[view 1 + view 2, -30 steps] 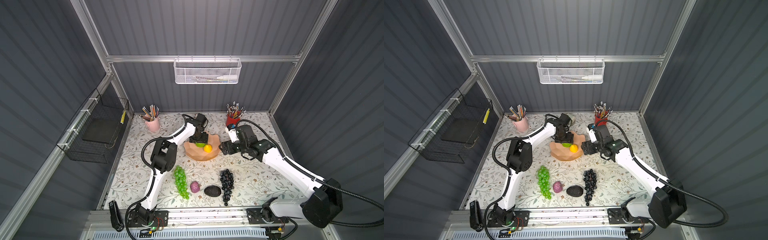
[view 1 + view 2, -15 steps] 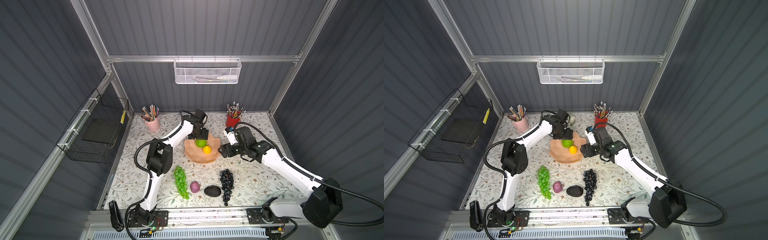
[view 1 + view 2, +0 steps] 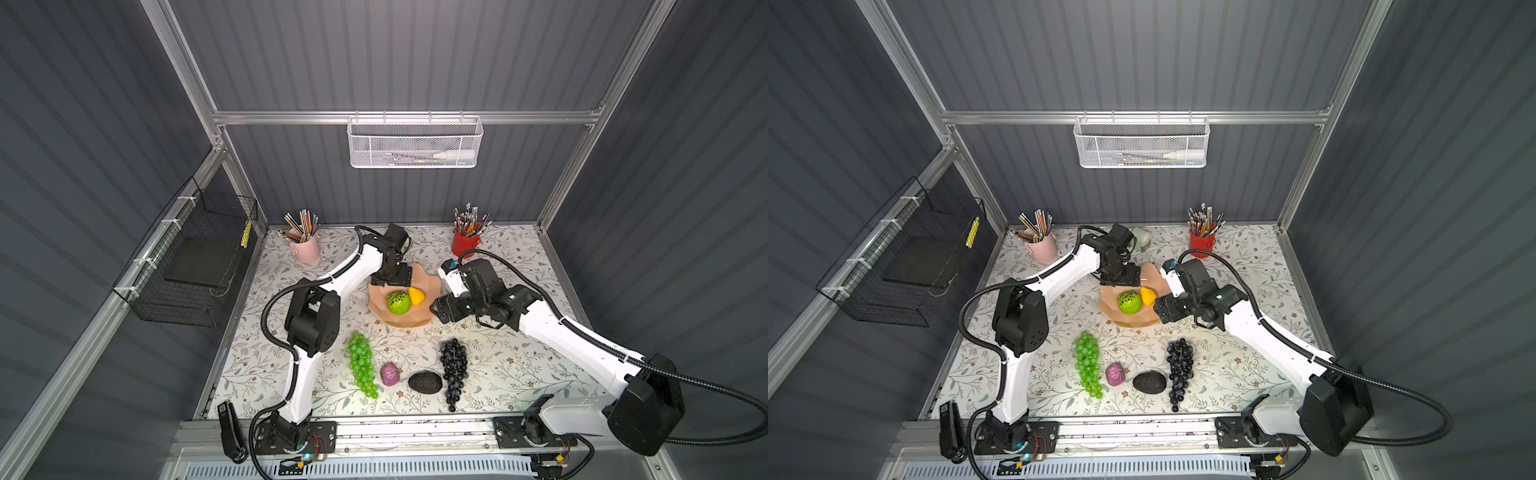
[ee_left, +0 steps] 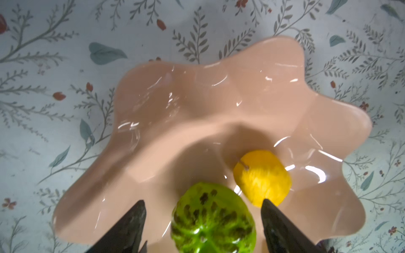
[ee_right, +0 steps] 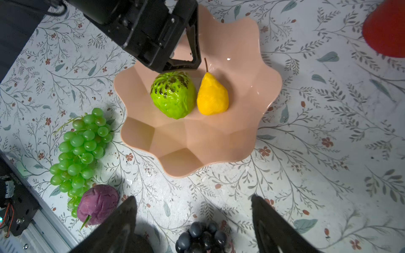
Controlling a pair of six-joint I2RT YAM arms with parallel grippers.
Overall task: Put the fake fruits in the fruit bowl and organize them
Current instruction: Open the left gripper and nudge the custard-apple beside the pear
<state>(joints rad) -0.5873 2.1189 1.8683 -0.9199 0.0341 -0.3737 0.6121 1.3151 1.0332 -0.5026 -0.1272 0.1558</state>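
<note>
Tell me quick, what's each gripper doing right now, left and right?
Left gripper: open, empty, above the bumpy green fruit in the fruit bowl.
Right gripper: open, holding nothing.

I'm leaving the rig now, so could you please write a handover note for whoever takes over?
Left pincer: open, empty, over the glossy peach-pink scalloped bowl.
Right pincer: open, empty, beside the bowl.
Done: bumpy green plastic ball and yellow plastic pear lie in the bowl.
To do: green grape bunch, purple plastic lump, black avocado, dark purple grape bunch, all on the floral table.
</note>
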